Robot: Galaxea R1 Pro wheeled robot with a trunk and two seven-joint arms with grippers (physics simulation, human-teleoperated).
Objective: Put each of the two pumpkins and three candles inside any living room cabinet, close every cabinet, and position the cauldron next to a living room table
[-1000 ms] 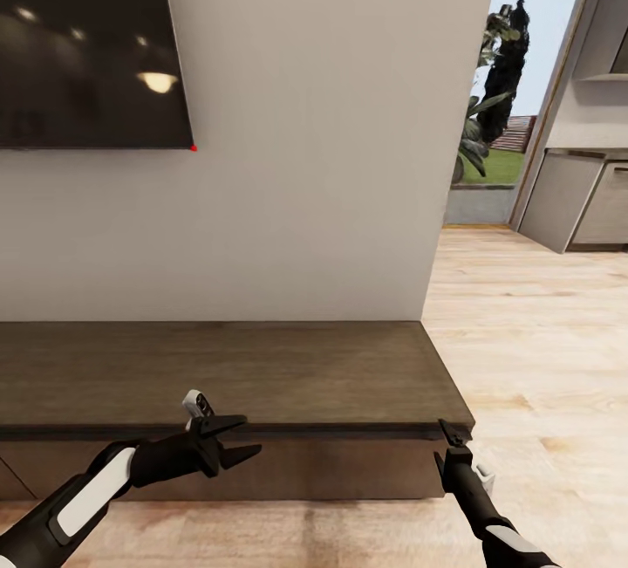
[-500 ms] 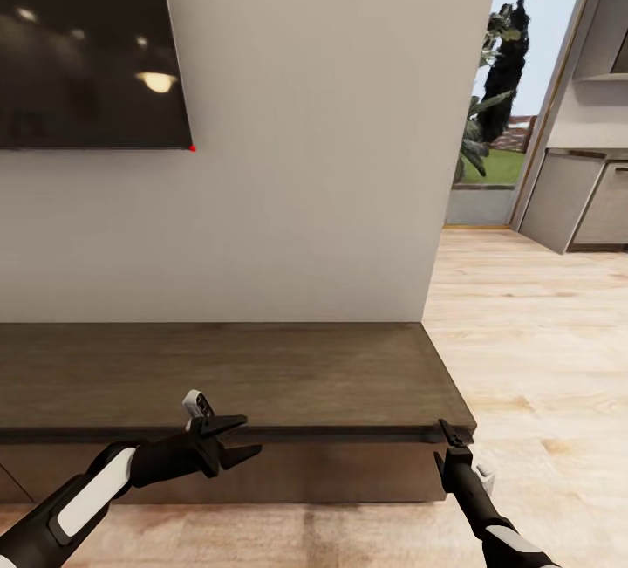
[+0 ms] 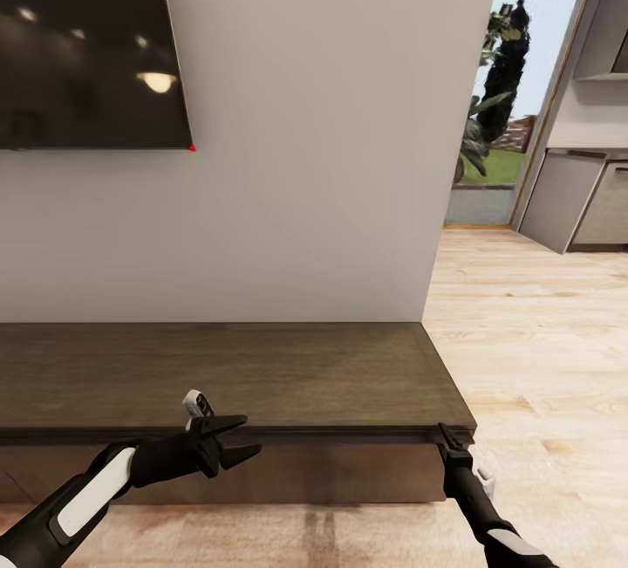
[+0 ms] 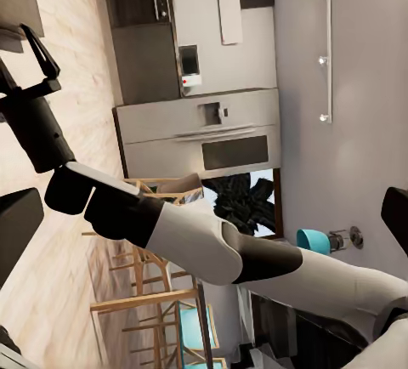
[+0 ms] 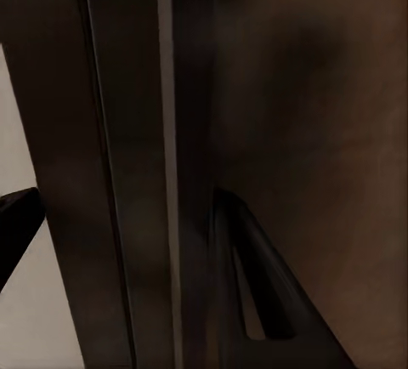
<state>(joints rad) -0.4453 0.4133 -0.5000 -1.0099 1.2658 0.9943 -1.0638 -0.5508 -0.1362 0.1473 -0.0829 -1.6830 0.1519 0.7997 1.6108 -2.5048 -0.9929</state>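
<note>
— Fingers of the left gripper (image 3: 237, 439) stand spread wide, with nothing between them, in front of the cabinet (image 3: 262, 376). Do you see the right one?

— Yes. The right gripper (image 3: 454, 440) has its tips at the front edge of the cabinet top, near the right corner. In the right wrist view one dark finger (image 5: 255, 301) lies against the dark wood beside a thin gap, but whether the fingers are apart or together, I cannot tell.

— Where is the cabinet?

— It runs long and low along the wall (image 3: 305, 158), below the dark screen (image 3: 87, 44). Its drawer front looks flush or nearly so. Pumpkins, candles and the cauldron I do not find here.

— What is the step, you think?

— I judge the right arm works on the rightmost drawer front. To do it well, the tips should keep square to the edge and move straight, not sideways, because the front has no handle and can slip.

— And the arms?

— The left forearm reaches forward and turns toward the right. The right forearm rises steeply from below to the edge.
</note>
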